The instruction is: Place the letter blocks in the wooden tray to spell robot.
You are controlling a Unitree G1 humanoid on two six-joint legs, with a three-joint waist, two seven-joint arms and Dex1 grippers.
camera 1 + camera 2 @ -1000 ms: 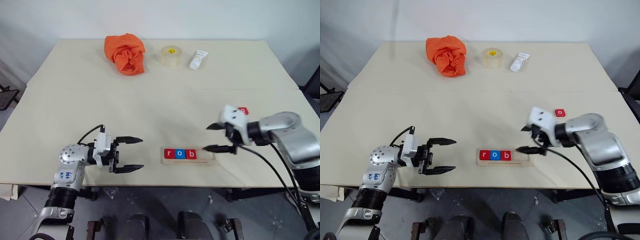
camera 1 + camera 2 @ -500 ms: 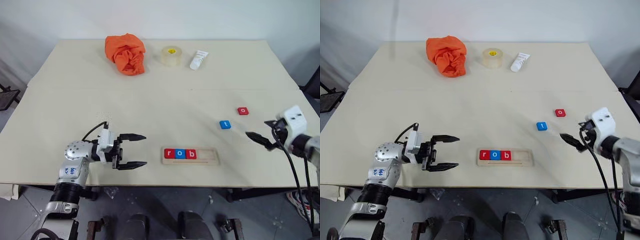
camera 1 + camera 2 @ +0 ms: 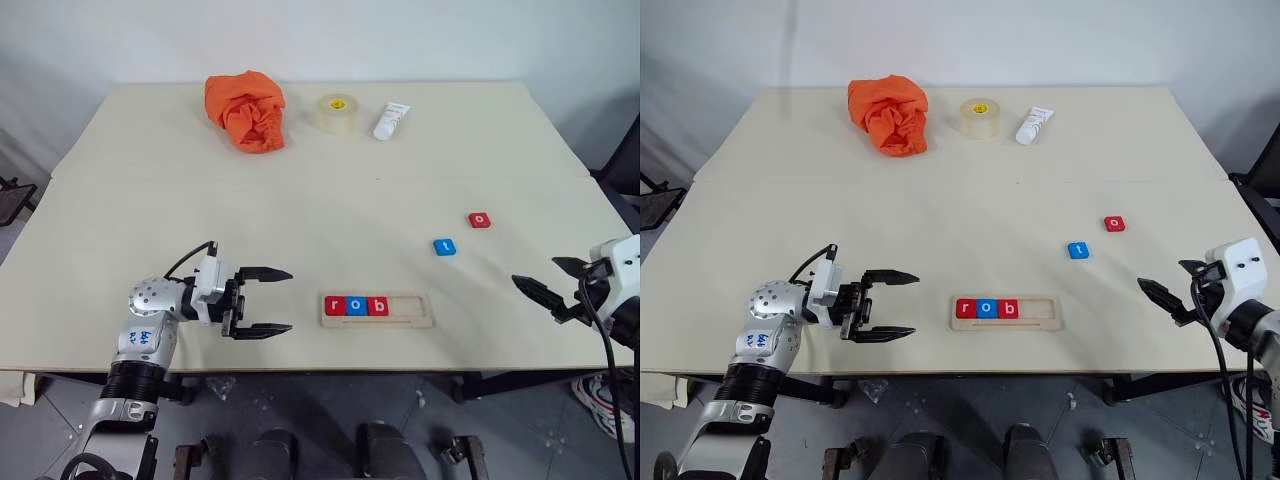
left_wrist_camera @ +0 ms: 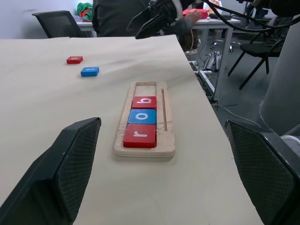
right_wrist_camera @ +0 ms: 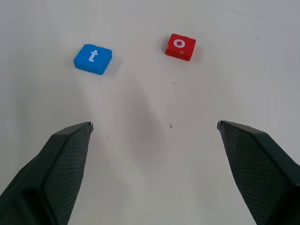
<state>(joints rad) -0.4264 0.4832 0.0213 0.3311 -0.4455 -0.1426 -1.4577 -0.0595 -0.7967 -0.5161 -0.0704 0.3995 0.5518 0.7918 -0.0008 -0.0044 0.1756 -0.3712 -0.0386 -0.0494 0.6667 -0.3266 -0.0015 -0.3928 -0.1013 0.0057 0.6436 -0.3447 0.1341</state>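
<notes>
The wooden tray lies near the table's front edge. It holds three letter blocks in its left part: red r, blue o and red b. Its right part is bare. A blue t and a red o lie loose on the table behind and to the right of the tray. My left gripper stands open and empty left of the tray, pointing at it. My right gripper is open and empty near the table's right edge, with both loose blocks ahead of it, the blue t and the red o.
At the far side of the table sit a crumpled orange cloth, a roll of clear tape and a white tube. In the left wrist view, office chairs and a desk stand beyond the table's right edge.
My right gripper has swung from the tray's right end out to the table's right edge, still open, uncovering the blue t. The left gripper has stayed put.
</notes>
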